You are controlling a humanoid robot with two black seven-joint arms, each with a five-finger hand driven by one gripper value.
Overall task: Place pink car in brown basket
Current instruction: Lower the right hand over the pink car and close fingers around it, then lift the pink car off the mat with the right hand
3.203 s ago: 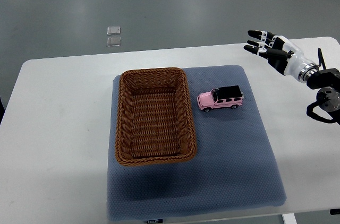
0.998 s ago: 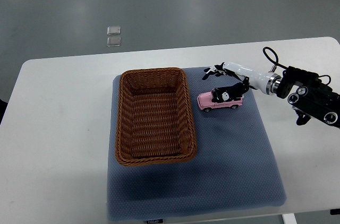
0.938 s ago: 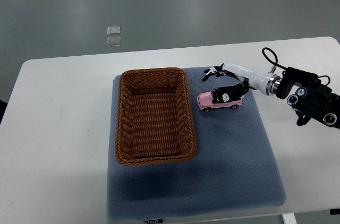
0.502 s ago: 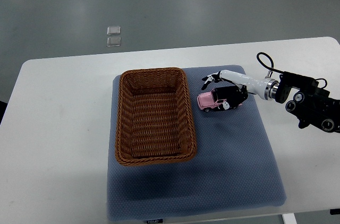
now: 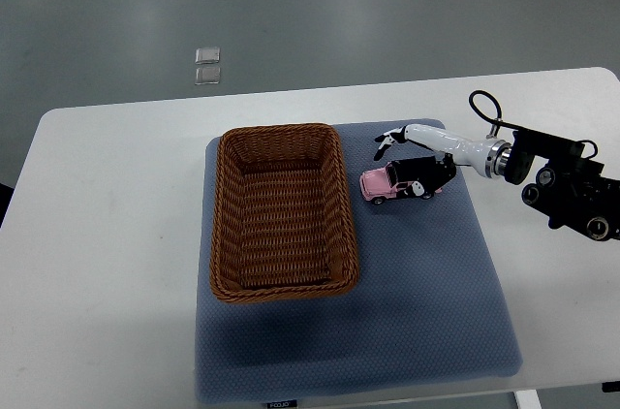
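A white worktop (image 5: pixel 116 235) with rounded corners fills most of the view, with grey floor (image 5: pixel 339 12) beyond its far edge. On the worktop lies a blue-grey mat (image 5: pixel 417 293), reaching from near the far edge to the near edge. A brown basket (image 5: pixel 225 225), rectangular and woven, sits on the mat's left part, its long side running away from the robot; nothing lies inside it. The right arm (image 5: pixel 562 191) comes in from the right edge, dark joints and a cable loop near the wrist, a white forearm stretching left over the mat. The right robot hand (image 5: pixel 418 159) rests on the car (image 5: pixel 382 183): its fingers (image 5: pixel 387 137) arch over the black roof, with a thumb down at the car's near side, though whether it grips the car, and how firmly, cannot be told. The car, pink, stands on the mat just right of the basket's far right corner, nose toward the basket, outside it. Two small clear squares (image 5: pixel 206 65) lie on the floor beyond the worktop.
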